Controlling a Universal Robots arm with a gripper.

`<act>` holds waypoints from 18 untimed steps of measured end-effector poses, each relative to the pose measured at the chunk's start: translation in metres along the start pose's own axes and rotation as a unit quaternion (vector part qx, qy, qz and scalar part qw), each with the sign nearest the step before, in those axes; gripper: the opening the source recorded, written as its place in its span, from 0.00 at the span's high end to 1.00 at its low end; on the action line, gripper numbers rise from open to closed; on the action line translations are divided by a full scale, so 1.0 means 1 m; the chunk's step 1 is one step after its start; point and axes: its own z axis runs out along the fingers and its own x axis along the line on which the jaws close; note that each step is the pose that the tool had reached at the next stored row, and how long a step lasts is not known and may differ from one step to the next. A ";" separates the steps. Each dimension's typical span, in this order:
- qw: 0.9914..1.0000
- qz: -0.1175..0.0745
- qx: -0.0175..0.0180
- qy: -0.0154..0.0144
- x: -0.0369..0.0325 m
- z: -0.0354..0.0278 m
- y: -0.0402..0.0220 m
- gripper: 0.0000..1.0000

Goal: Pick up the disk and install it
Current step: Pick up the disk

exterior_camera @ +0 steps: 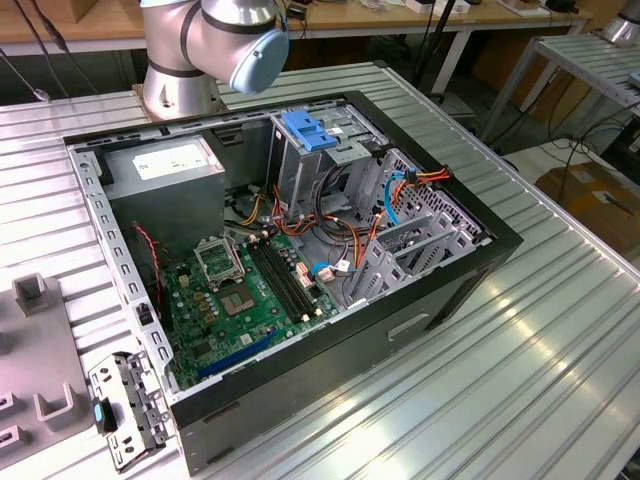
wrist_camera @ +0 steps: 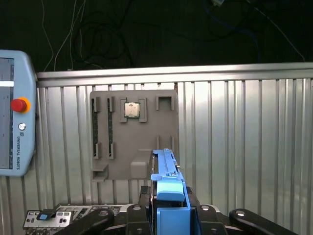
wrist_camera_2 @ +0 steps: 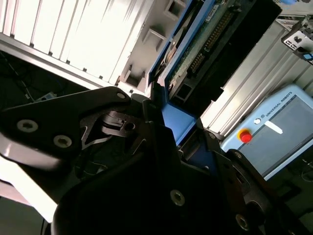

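Close up, your claw (wrist_camera: 169, 208) is clamped tight on the disk (wrist_camera: 164, 169), with black fingers (wrist_camera: 145, 198) pressed to either side of its blue frame. You're holding it edge-on: the long axis runs straight out ahead of the claw, away from the palm. In the second wrist view, the disk (wrist_camera_2: 208, 36) shows its green board face stretching off past the fingers. Beyond the disk's far tip lies the grey tray (wrist_camera: 146, 142) with one small chip (wrist_camera: 131, 109) in a pocket, resting on the ribbed table (wrist_camera: 244, 147). Off to one side of the claw is the control tablet (wrist_camera: 14, 127) with its red button. Farthest, in the exterior view, the open computer case (exterior_camera: 330, 385) sits with its drive cage (exterior_camera: 300, 175) upright. Which way that case lies from the claw, you can't tell. The disk's near end is buried between the fingers, and its label side is turned out of sight.
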 end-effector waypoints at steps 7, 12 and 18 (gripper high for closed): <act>1.000 0.000 0.000 0.000 0.0003 -0.0008 -0.0377 0.63; 1.000 0.000 0.000 0.000 0.0002 -0.0007 -0.0402 0.63; 1.000 0.000 0.000 0.000 0.0001 -0.0007 -0.0432 0.63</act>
